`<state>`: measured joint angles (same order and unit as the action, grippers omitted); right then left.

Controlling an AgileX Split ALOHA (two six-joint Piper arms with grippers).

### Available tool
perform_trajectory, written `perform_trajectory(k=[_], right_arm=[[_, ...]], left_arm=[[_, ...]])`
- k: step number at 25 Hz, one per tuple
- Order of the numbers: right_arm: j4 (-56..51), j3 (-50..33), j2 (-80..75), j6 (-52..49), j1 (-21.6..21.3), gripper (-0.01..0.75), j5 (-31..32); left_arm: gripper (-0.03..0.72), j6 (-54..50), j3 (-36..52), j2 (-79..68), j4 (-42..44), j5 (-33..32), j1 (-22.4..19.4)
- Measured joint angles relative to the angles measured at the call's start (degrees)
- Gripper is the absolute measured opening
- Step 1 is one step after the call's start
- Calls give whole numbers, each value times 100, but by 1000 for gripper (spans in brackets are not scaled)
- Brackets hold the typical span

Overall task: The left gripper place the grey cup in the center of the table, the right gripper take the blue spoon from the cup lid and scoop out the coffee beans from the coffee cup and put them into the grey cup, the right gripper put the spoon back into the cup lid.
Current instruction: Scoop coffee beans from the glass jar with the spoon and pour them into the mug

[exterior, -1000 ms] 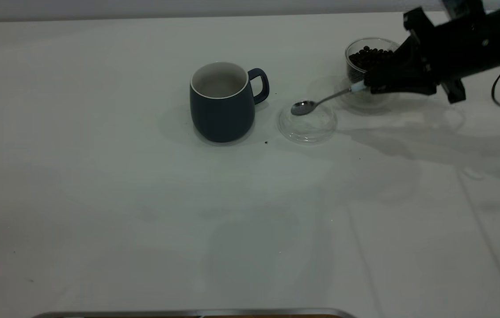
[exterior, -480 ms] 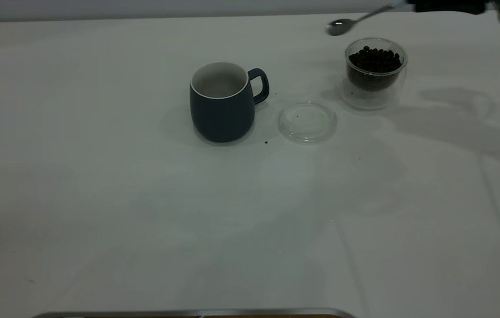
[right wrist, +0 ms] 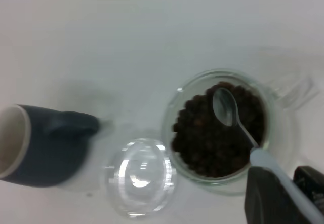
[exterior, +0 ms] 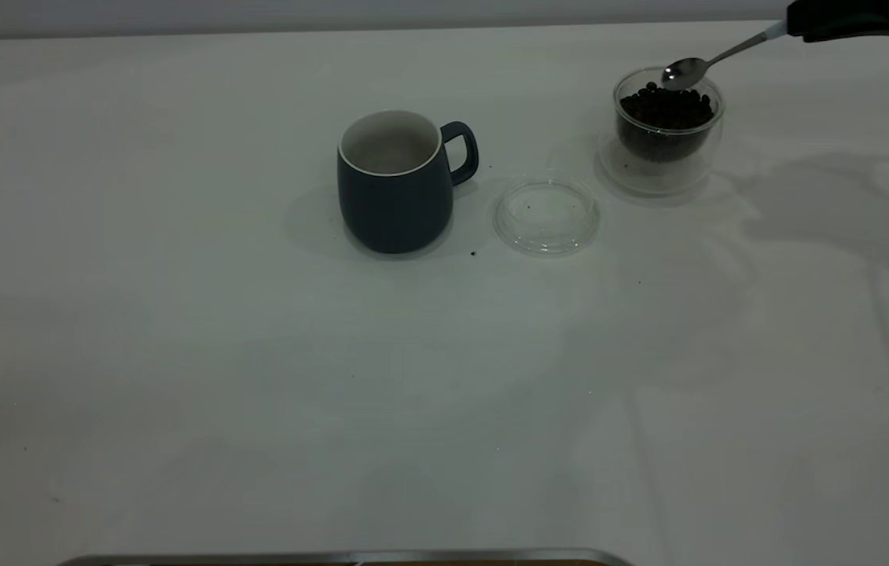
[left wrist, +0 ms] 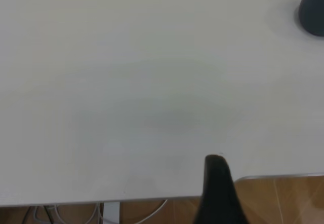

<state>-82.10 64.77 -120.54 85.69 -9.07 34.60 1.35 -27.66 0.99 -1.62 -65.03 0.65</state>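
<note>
My right gripper [exterior: 794,30] pinches the blue spoon [exterior: 715,59] by its handle; the bowl hovers over the coffee beans [exterior: 664,106] in the coffee cup [exterior: 668,169], right of the cup lid [exterior: 546,218].

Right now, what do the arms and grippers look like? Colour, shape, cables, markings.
Only part of the right gripper shows: plain black, flat blocky fingers, no markings or cable visible. The left gripper shows as a single black, rounded, tapering finger in its wrist view; nothing else of either arm is visible.
</note>
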Motion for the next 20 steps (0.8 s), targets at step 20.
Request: perform_trajectory(k=[20], right_arm=[[-504,0,-37,1756,335,107,-790]], left_arm=[[592,14,0,0,0,0,0]])
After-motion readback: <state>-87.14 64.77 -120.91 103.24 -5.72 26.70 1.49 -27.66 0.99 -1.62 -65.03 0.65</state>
